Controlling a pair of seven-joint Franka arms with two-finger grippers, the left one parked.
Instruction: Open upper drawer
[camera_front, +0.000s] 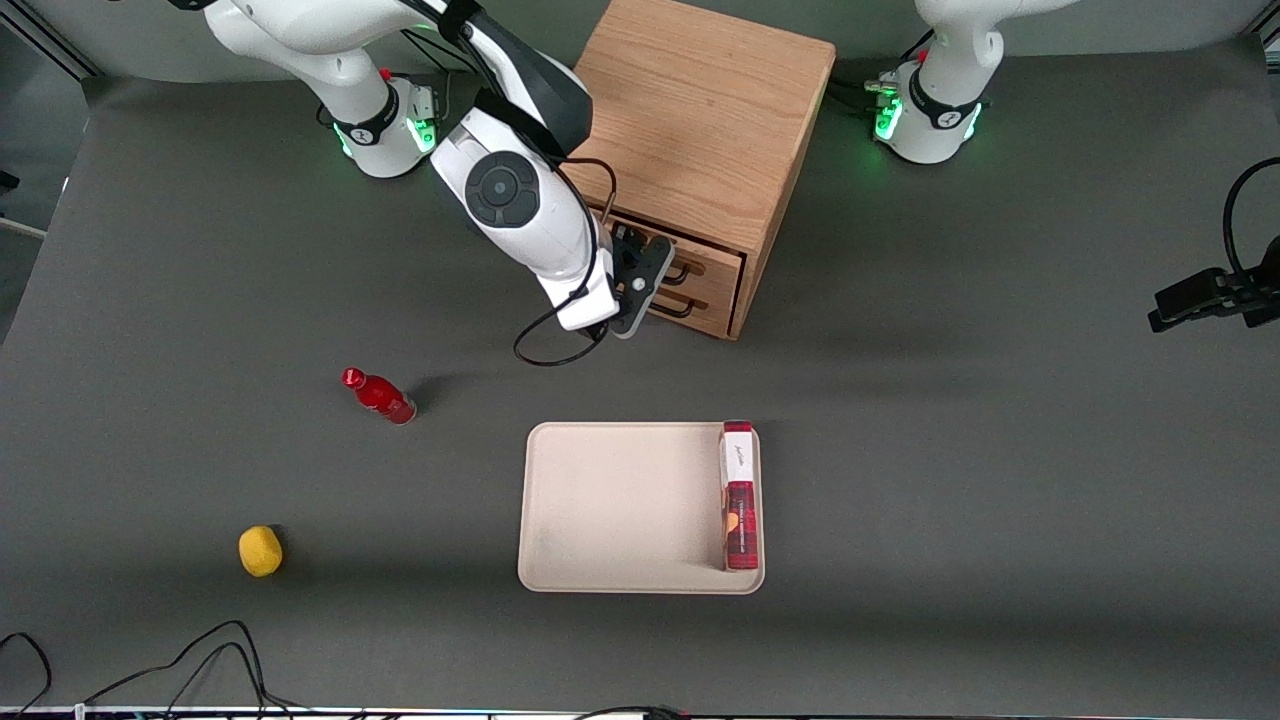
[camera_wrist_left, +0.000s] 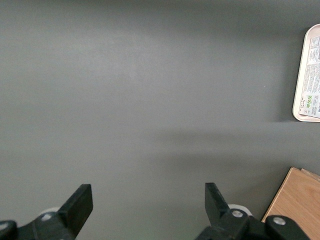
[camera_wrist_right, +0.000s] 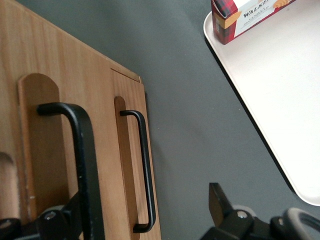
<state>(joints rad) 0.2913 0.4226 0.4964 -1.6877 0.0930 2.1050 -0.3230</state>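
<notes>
Gripper (camera_front: 655, 272) sits right at the cabinet (camera_front: 700, 120) front in the front view, at handle height, w/ the upper drawer (camera_front: 700, 258) directly ahead of it and apparently slightly open. Its black bar handle (camera_front: 683, 268) is at or just past the fingertips; contact can't be judged from this angle. Lower drawer (camera_front: 700, 305) is just under the gripper. Tray (camera_front: 620, 505) w/ a red box (camera_front: 739, 495) standing along one edge lies nearer the camera than the gripper; red bottle (camera_front: 380, 396) and yellow lemon-like item (camera_front: 260, 551) are off toward the working arm's end of the table.

Left wrist view: only grey table (camera_wrist_left: 150, 100), a tray edge and a cabinet corner; the working gripper isn't in it.

Right wrist view: gripper (camera_wrist_right: 145, 220) fingers spread wide, gap clearly open, holding nothing. Upper drawer's (camera_wrist_right: 45, 150) handle (camera_wrist_right: 82, 165) runs close past one finger (camera_wrist_right: 75, 215), inside the gap but far from the other finger (camera_wrist_right: 220, 205). Lower drawer's (camera_wrist_right: 131, 165) handle (camera_wrist_right: 145, 170) also lies between the fingers, farther from the camera.
</notes>
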